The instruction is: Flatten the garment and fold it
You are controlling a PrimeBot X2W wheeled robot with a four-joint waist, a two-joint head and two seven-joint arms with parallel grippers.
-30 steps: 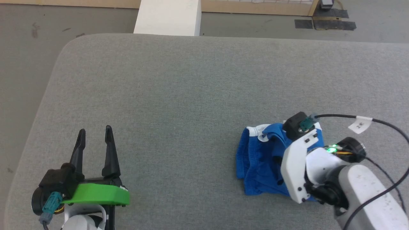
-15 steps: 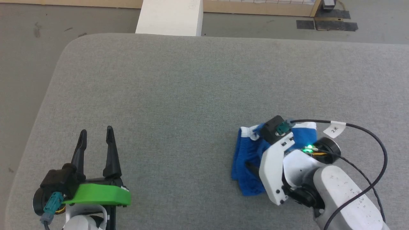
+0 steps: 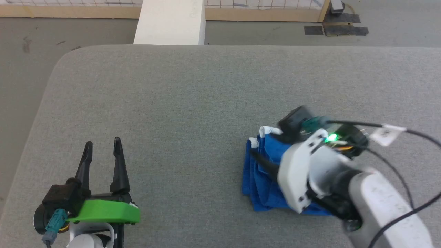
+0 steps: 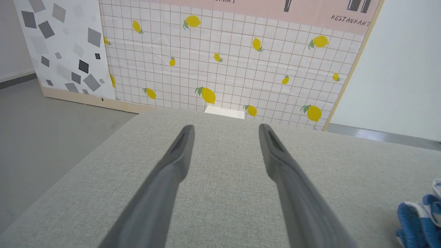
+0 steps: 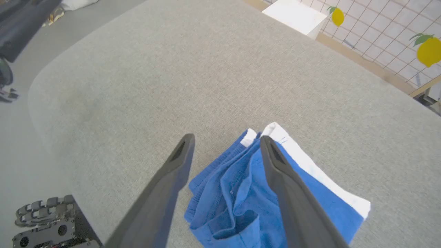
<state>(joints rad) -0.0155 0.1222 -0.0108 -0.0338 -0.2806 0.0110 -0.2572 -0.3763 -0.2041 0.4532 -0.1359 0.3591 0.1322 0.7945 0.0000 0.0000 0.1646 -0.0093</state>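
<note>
The garment (image 3: 262, 187) is a crumpled pile of bright blue shorts with a white stripe, lying on the right half of the grey table (image 3: 193, 103). My right gripper (image 3: 262, 144) hovers well above the pile's far left part and is open. In the right wrist view one finger lies across the blue cloth of the garment (image 5: 237, 193), the other stands over bare table beside it, and nothing is pinched in my right gripper (image 5: 226, 138). My left gripper (image 3: 103, 143) rests open at the near left, far from the shorts. The garment (image 4: 418, 220) shows at the lower right edge of the left wrist view, well aside from my left gripper (image 4: 224, 129).
The table's rounded far left corner (image 3: 69, 51) drops to grey floor. A white block (image 3: 170, 22) stands just past the far edge. A lemon-patterned wall panel (image 4: 224, 69) lies beyond. A cable (image 3: 406, 132) trails from the right wrist.
The head camera has shifted a little. My right arm has swung left across the shorts, and the pile now looks about as wide as before and no more bunched. The left gripper has stayed still.
</note>
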